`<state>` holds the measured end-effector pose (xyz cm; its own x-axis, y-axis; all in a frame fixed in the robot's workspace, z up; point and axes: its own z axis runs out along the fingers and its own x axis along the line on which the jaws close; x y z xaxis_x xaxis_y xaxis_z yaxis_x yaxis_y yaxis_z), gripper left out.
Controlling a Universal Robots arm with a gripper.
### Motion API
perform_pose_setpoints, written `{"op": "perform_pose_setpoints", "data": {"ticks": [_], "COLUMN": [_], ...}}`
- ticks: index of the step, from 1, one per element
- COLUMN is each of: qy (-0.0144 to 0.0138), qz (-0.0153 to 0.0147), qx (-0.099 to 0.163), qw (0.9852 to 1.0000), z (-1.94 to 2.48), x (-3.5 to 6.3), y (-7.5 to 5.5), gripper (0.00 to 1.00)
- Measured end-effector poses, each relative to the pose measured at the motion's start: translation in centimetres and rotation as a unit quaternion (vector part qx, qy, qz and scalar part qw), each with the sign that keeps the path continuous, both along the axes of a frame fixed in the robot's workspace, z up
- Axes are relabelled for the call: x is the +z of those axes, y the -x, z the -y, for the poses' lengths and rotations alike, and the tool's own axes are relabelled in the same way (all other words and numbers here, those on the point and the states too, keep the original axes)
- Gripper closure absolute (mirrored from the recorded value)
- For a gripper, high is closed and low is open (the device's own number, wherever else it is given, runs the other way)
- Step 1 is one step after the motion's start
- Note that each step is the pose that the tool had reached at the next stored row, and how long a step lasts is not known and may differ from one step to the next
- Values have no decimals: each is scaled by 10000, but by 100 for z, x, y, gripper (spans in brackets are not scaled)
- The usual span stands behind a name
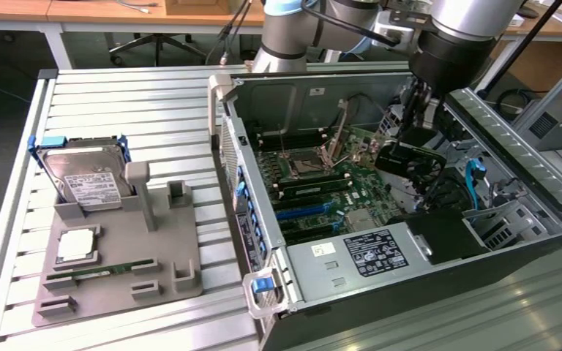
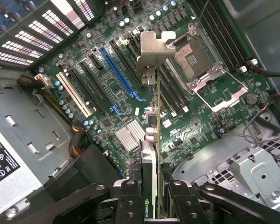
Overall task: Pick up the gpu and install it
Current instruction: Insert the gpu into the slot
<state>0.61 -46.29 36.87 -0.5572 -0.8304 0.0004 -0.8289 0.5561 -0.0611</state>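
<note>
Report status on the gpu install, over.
Hand shut on the gpu, card edge-on. Held above the motherboard, not seated. Nothing seen between card and expansion slots.

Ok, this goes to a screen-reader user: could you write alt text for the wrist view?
The gripper holds the gpu edge-on over a motherboard, its silver bracket at the far end. A blue slot and an open CPU socket lie underneath.

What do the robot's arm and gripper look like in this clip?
The arm is made of silver-grey tubes with pale blue joint caps and a black wrist section; black cables hang beside its base. The gripper is black, its jaws on bar linkages with round pivot pins.
</note>
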Motion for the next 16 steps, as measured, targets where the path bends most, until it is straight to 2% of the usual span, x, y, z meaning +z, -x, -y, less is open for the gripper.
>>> {"op": "perform_pose_setpoints", "data": {"ticks": [16], "qy": [27], "qz": [0], "qx": [293], "qw": [9996], "z": [0], "x": [-13], "y": [-1], "gripper": [73]}}
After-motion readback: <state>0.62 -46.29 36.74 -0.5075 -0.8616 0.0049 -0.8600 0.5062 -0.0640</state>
